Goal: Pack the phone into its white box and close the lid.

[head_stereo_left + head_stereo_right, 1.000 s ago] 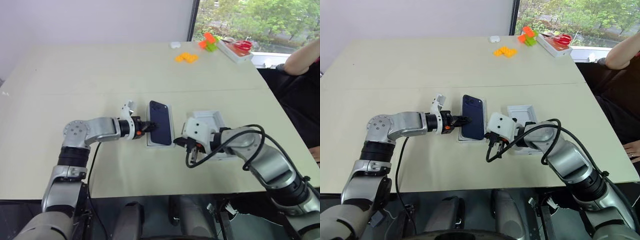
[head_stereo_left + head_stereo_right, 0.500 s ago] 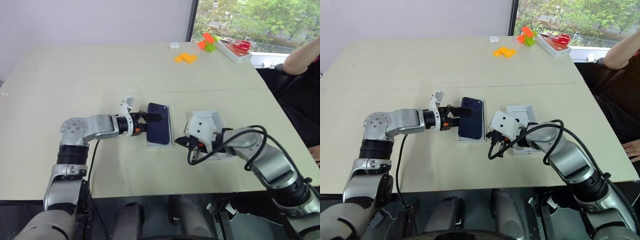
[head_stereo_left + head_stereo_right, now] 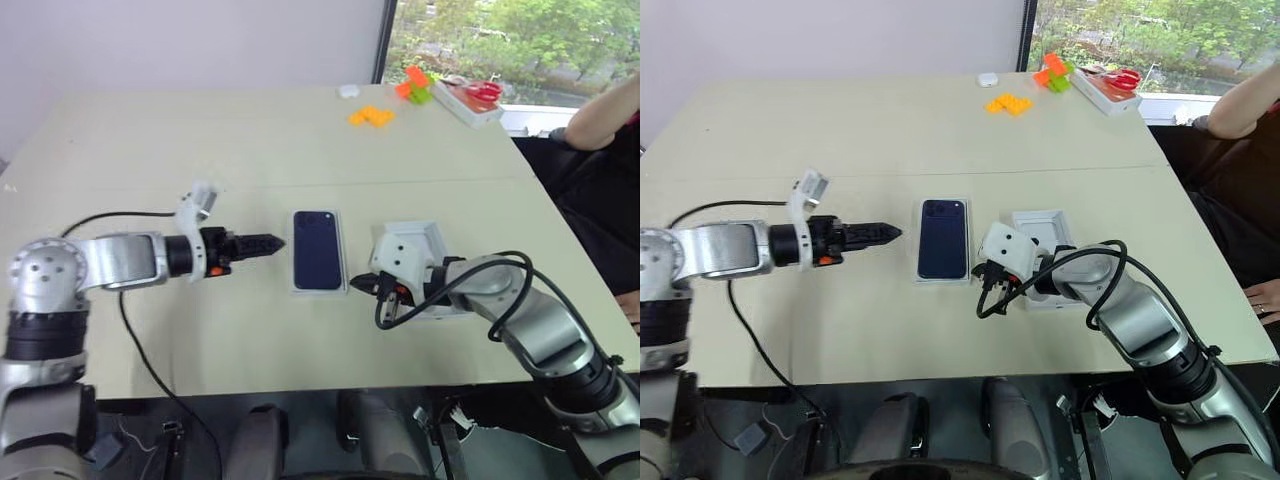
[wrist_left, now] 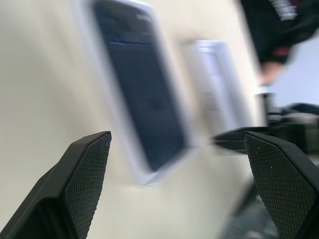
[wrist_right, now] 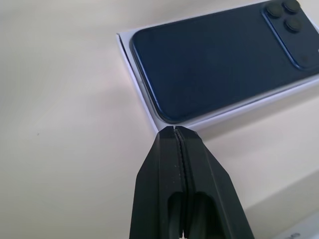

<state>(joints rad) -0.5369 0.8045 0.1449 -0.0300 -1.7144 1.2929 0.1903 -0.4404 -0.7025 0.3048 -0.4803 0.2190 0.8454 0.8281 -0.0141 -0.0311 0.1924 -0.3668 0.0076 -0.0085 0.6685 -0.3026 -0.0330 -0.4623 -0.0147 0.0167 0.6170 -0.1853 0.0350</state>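
We see the phone (image 3: 943, 237) lying flat in the white box (image 3: 916, 262), back side up, near the middle of the beige table (image 3: 890, 130). Its long axis runs away from the robot toward the far edge of the table, and its camera lens cluster sits at the far end, in the corner toward the robot's left. A thin white rim of the box shows around the phone on all sides. To the robot's right of the box, close beside it but apart, rests the lid (image 3: 1045, 228), open side up, partly covered by the right arm. The left gripper (image 3: 262, 243) hovers to the left of the box, clear of it and pointing toward it; in the left wrist view its two fingers (image 4: 82, 181) stand spread wide with nothing between them. The right gripper (image 5: 175, 130) has its fingers pressed together, empty, with the tip just beside the near corner of the box; we cannot tell whether it touches. At the far right of the table lie orange and green blocks (image 3: 1012, 102) and a white tray (image 3: 1102, 92).
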